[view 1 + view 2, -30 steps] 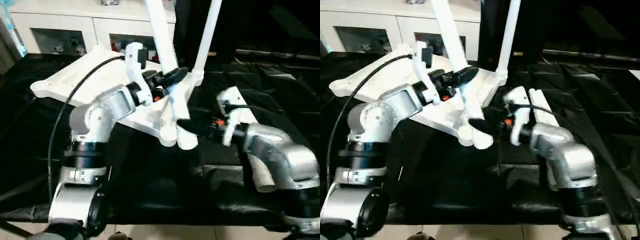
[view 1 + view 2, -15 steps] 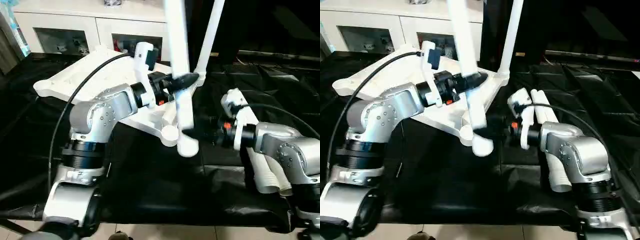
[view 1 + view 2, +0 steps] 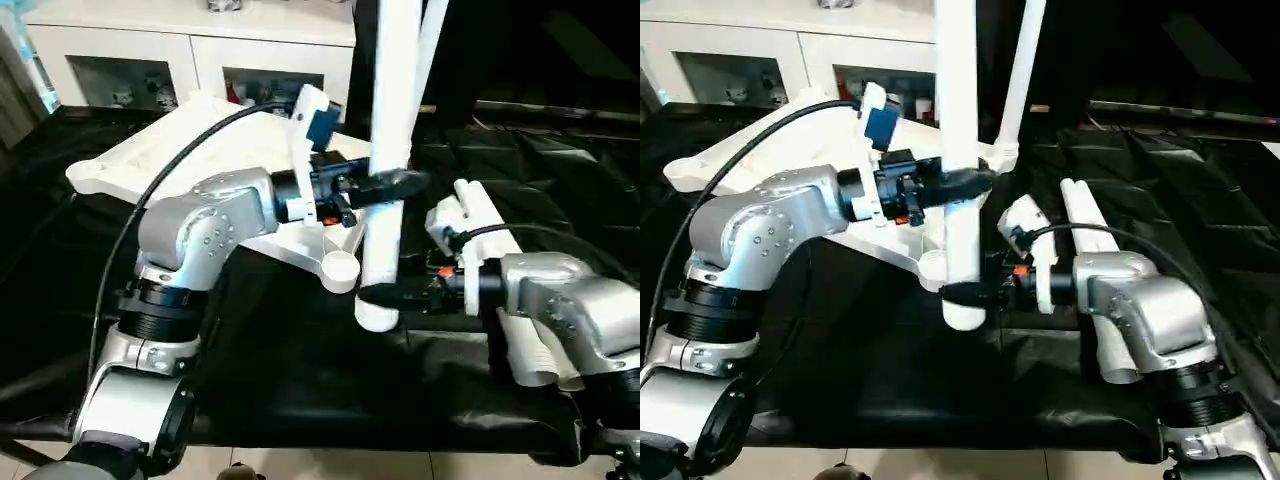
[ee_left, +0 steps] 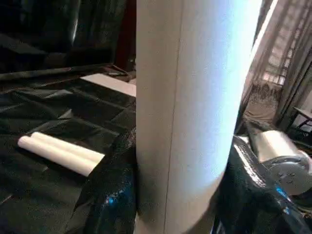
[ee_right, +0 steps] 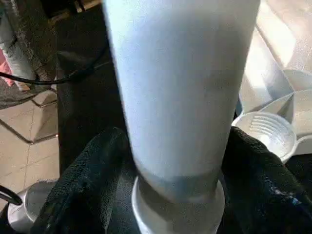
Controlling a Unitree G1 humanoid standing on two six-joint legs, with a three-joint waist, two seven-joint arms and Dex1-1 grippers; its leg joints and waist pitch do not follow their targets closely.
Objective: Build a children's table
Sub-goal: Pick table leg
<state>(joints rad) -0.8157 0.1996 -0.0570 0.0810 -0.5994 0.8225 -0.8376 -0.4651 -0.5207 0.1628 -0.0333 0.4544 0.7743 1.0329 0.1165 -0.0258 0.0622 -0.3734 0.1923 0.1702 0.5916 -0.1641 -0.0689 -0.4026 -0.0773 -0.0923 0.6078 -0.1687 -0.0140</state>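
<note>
1. The held leg [image 3: 385,170] stands nearly upright, its long axis vertical, the wide end down and the top running out of the head views. Its lower end hangs just beside the nearest corner socket [image 3: 339,268] of the tabletop [image 3: 190,150], offset toward the robot's right and not seated.
2. The tabletop lies underside up on the black-draped table [image 3: 300,380]. One fitted leg [image 3: 1015,75] rises from the far corner.
3. We note the left gripper [image 3: 385,186] clamped on the held leg at mid-height, reaching in level from the left; in its wrist view the black fingers [image 4: 114,195] bracket the tube on both sides.
4. The right gripper [image 3: 385,295] grips the same leg just above the collar at the wide end; its fingers [image 5: 87,180] flank the tube.
5. Two spare legs [image 3: 1090,225] lie flat together beside the right forearm, near the work.
6. Our judgement: the socket lies to the left of the leg's foot, so the coming move is a short shift leftward, then down along the leg's axis. The right gripper is nearer the socket and should steer.
</note>
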